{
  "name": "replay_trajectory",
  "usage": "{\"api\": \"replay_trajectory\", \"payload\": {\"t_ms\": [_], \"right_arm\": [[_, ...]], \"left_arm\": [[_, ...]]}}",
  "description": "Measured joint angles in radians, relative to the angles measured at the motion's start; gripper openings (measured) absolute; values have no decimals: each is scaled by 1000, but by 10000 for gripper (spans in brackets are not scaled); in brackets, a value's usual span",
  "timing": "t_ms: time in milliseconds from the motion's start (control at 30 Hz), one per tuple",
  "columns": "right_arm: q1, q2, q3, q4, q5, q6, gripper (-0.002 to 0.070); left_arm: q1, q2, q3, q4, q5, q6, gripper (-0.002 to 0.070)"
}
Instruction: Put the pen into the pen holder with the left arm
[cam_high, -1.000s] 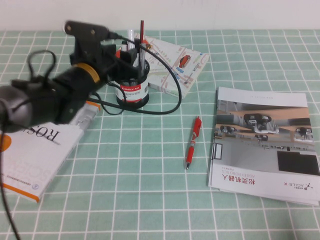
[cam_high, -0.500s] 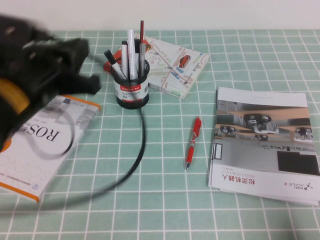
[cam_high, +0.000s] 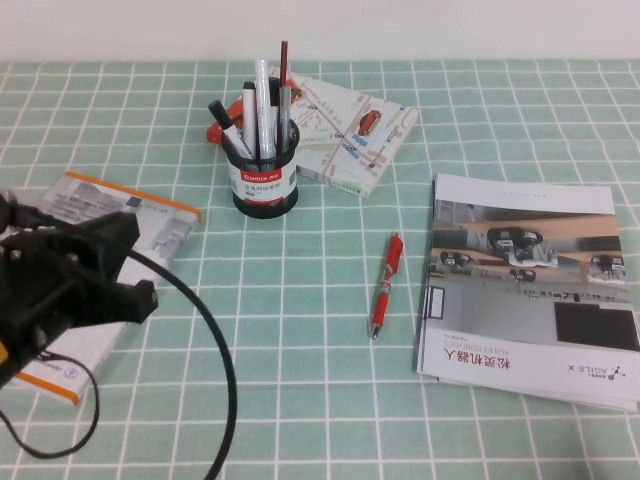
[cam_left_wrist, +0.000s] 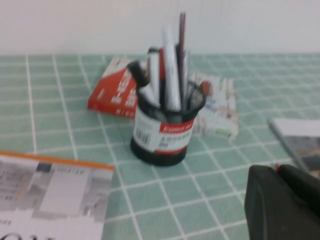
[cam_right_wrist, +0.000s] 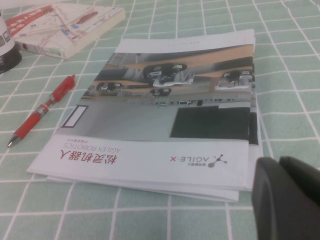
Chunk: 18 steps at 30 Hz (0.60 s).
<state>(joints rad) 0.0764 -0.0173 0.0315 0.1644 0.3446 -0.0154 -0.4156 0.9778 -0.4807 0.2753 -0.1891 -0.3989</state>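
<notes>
At the lower left of the high view, nearest the camera, the left gripper (cam_high: 85, 275) hangs over a white book (cam_high: 105, 255) with an orange edge. Its dark fingers (cam_high: 130, 300) are shut with nothing between them. A black cable (cam_high: 215, 370) loops from the arm toward the bottom edge.

The right gripper (cam_right_wrist: 287, 200) shows only in its own wrist view, as a dark shape at the lower right corner, over the near edge of a brochure (cam_right_wrist: 170, 110). Its fingers are pressed together.

The bench (cam_high: 300, 400) is covered in a green cloth with a white grid. A red pen (cam_high: 386, 285) lies near the middle of the high view, just left of the brochure (cam_high: 530, 285).

Farther back, in the upper middle of the high view, the holder (cam_high: 264, 180) stands upright, a round black mesh cup with a white and red label. The pen (cam_high: 264, 105), slim and white, stands inside it among black-capped markers (cam_high: 228, 120) and a thin dark pencil (cam_high: 284, 75). Holder and pen are well apart from the left fingers, up and to the right of them.

Just behind the holder lies a map booklet (cam_high: 345, 135) with a red end (cam_left_wrist: 112, 92). A plain pale wall (cam_high: 450, 30) runs across the top.
</notes>
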Motion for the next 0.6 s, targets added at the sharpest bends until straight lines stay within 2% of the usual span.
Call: {"api": "replay_trajectory", "payload": {"t_ms": [333,600], "right_arm": [[0,0,0,0,0,0,-20],[0,0,0,0,0,0,-20]], "left_arm": [[14,-118,45,25,113,51,0],[177,-508,253,-90,112,185,0]]}}
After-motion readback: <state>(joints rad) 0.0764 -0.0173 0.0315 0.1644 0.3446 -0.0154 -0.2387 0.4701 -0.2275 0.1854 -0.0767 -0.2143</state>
